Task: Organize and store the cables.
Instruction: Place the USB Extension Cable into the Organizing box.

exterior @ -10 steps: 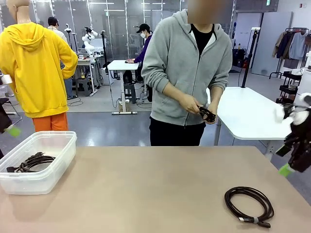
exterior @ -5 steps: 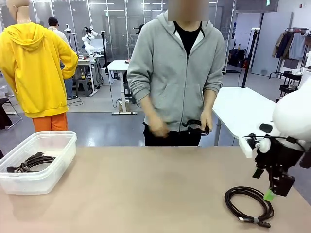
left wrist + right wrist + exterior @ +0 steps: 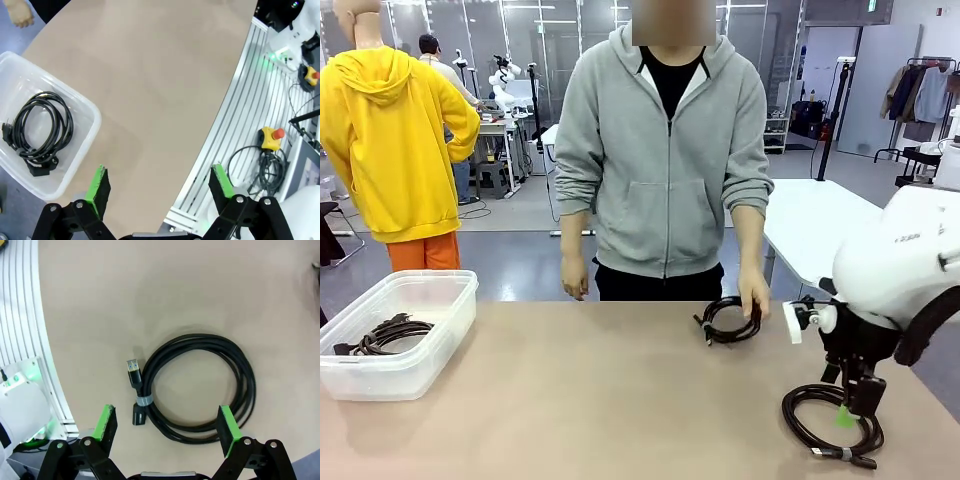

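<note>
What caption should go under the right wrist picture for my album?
Open right gripper hovering above a coiled black cable tied with a small grey band, lying on the tan table.

**Robot and person, as seen at the desk.** We see the right arm (image 3: pixel 895 270) as a rounded, glossy white shell with faint grey lettering. It narrows to a black wrist section that carries a small white fitting (image 3: pixel 801 321). Below it the right tool (image 3: pixel 850 412) is black with a bright green pad. From its own wrist we see the left tool (image 3: pixel 159 175) as black linkages pinned with silver screws, each finger faced with green pads (image 3: pixel 96 187). The person wears a grey zip hoodie (image 3: pixel 665 170) over a black shirt (image 3: pixel 670 75), with dark trousers (image 3: pixel 660 285).
</note>
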Robot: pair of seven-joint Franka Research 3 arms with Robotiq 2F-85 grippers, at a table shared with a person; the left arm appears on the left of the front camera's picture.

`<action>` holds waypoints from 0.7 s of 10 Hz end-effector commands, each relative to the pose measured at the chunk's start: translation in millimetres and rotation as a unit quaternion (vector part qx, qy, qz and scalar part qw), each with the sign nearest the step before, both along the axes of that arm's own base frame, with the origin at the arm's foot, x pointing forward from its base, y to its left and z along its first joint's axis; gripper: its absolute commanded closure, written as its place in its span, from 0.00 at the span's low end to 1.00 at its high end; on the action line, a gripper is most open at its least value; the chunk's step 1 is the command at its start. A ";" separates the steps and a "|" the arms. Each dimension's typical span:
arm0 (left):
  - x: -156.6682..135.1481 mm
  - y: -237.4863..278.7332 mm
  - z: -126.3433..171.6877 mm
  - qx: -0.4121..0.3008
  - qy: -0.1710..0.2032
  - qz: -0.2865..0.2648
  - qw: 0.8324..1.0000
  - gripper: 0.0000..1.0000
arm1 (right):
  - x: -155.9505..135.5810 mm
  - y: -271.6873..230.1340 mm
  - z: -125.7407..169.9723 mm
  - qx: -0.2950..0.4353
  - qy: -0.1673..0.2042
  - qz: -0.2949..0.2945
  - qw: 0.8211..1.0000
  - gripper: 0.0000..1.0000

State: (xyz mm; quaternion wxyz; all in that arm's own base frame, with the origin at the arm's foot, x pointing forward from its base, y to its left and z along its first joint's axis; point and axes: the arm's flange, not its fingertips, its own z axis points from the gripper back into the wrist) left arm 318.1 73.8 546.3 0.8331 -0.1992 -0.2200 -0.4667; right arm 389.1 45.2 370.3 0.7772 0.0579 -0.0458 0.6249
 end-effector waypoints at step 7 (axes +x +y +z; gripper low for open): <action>3.6 -3.1 2.8 -0.003 -0.005 0.012 1.000 0.00 | -82.3 0.6 -69.0 -0.072 0.070 0.016 0.995 0.00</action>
